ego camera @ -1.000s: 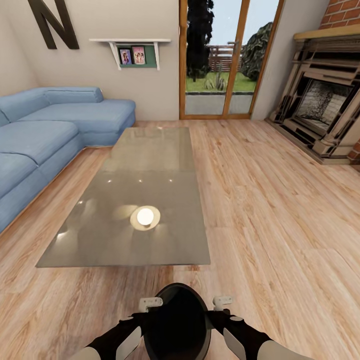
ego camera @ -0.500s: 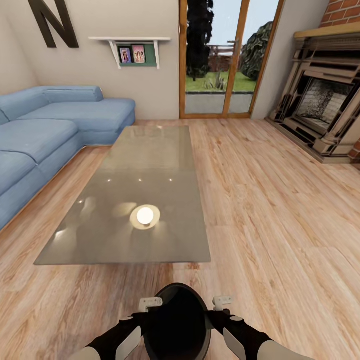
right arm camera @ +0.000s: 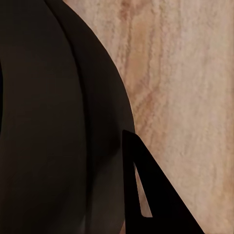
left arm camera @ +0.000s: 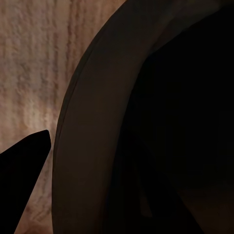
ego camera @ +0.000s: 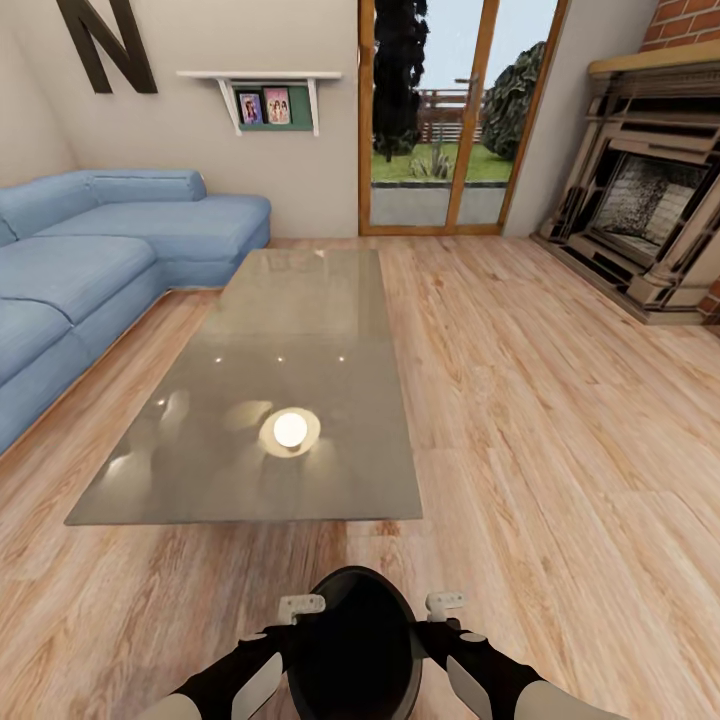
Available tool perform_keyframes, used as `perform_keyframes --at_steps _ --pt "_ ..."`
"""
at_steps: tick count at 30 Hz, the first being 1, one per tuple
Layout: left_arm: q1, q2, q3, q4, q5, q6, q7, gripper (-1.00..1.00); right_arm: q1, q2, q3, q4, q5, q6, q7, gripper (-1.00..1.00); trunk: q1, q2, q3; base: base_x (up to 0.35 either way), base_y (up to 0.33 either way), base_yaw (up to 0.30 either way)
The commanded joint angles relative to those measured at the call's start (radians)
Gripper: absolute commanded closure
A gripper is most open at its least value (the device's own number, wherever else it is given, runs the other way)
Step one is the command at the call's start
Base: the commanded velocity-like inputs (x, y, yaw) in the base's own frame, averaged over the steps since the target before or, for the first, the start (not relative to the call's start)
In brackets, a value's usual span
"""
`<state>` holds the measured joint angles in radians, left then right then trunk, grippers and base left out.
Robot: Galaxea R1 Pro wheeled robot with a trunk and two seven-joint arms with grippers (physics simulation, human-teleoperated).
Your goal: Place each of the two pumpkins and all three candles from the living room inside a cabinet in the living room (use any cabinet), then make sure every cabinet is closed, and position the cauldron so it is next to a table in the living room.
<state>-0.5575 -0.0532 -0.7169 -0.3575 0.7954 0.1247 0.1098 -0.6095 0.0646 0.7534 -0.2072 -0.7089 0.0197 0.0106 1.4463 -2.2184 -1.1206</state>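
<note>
One cauldron point(ego camera: 352, 640), matte black with its wide mouth facing up, sits between the two arms at the near edge of the head view, above the wooden floor point(ego camera: 560, 420). The left gripper point(ego camera: 300, 605) presses against the cauldron's left side and the right gripper point(ego camera: 445, 604) against its right side, so the pot is held between the two arms; whether each pair of jaws is clenched on the rim or merely pushed against the wall I cannot tell.

In the left wrist view the cauldron's dark curved wall point(left arm camera: 97, 146) stands close to the camera, with one dark finger point(left arm camera: 22, 170) beside it over the floor boards. In the right wrist view the same black belly point(right arm camera: 53, 122) appears with one finger point(right arm camera: 151, 195) just beside it.

Ahead of the cauldron stands one low grey table point(ego camera: 290, 330), its glossy surface reflecting a round ceiling light point(ego camera: 290, 431). The cauldron is near the table's short near edge, apart from it.

One blue sofa point(ego camera: 90, 260) lies left of the table, one fireplace point(ego camera: 650, 210) stands at the right, and one glass door point(ego camera: 450, 110) opens at the back. One wall shelf point(ego camera: 262, 90) holds two framed pictures.
</note>
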Motion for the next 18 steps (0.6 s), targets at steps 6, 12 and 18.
perform_keyframes --at_steps 6,12,18 --pt "0.000 0.014 0.007 -0.001 0.011 0.003 0.011 1.00 -0.001 -0.008 -0.017 -0.003 0.002 -0.038 0.000 1.00 0.000 -0.001 -0.001 0.000 0.000 0.000" --pt "-0.001 0.013 0.007 0.000 0.011 0.004 0.011 1.00 -0.001 -0.008 -0.017 -0.003 0.002 -0.038 0.000 1.00 0.008 -0.015 -0.007 0.000 0.000 0.000" --pt "0.000 0.014 0.007 0.000 0.011 0.004 0.011 1.00 -0.001 -0.008 -0.017 -0.003 0.002 -0.038 0.000 1.00 0.023 -0.043 -0.020 0.000 0.000 0.000"
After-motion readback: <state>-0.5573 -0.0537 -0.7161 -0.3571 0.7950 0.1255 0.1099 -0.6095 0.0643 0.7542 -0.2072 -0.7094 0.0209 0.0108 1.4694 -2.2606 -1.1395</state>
